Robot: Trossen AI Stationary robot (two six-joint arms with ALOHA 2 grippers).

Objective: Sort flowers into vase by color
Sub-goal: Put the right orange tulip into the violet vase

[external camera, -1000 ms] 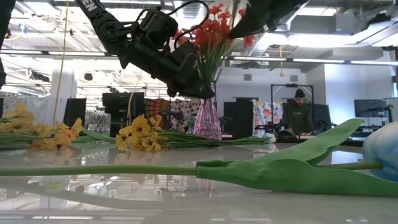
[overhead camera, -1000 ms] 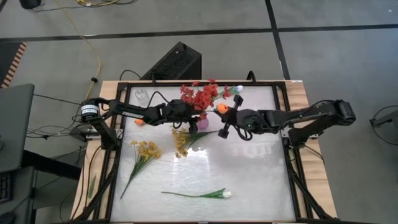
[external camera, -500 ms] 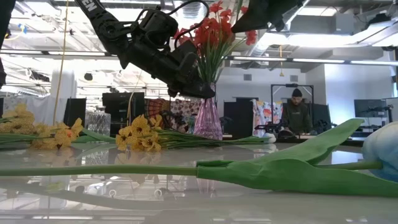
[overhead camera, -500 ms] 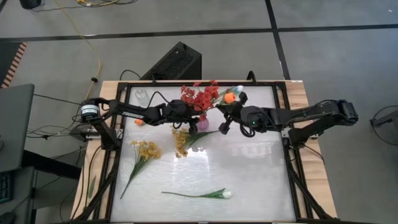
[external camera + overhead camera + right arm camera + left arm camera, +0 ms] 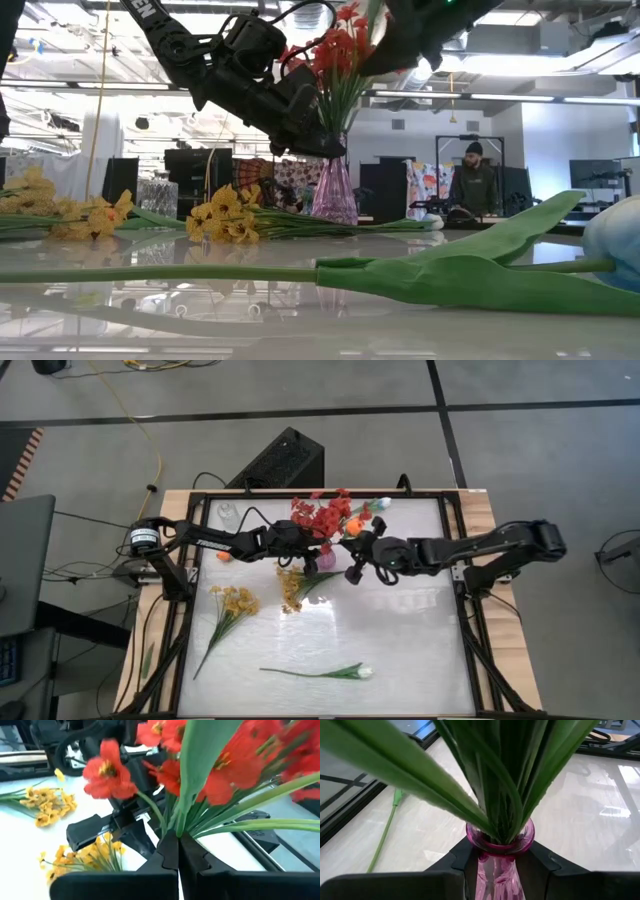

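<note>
A pink glass vase (image 5: 327, 559) stands near the table's far edge with red flowers (image 5: 325, 515) in it. My left gripper (image 5: 500, 862) is at the vase's neck, part open around it. My right gripper (image 5: 178, 845) is just right of the red flowers, above the vase, shut on a green-leaved flower with an orange bloom (image 5: 352, 528). Two yellow sprays (image 5: 236, 603) (image 5: 291, 586) and a white tulip (image 5: 352, 672) lie flat on the table. A small orange bloom (image 5: 223, 557) lies near the left arm. My left gripper has the pink vase's narrow neck (image 5: 496, 870), just under the rim, between the two fingers, which come level from the table's left. The vase stands upright on the table. My right gripper pinches the flower's green leaf and stem (image 5: 181, 827) between its shut fingers. It comes from the table's right. The flower is lifted clear and its leaf rises beside the red blooms.
A clear glass vessel (image 5: 228, 513) stands at the table's far left corner. A black box (image 5: 283, 460) sits behind the table. The near half of the table holds the white tulip and the stems of a yellow spray. A person (image 5: 477, 185) stands in the room beyond.
My right gripper, carrying the orange-bloomed flower, first swung toward the far edge. It then came back and moved left and down, toward the red flowers in the vase. My left gripper and the vase stayed still.
</note>
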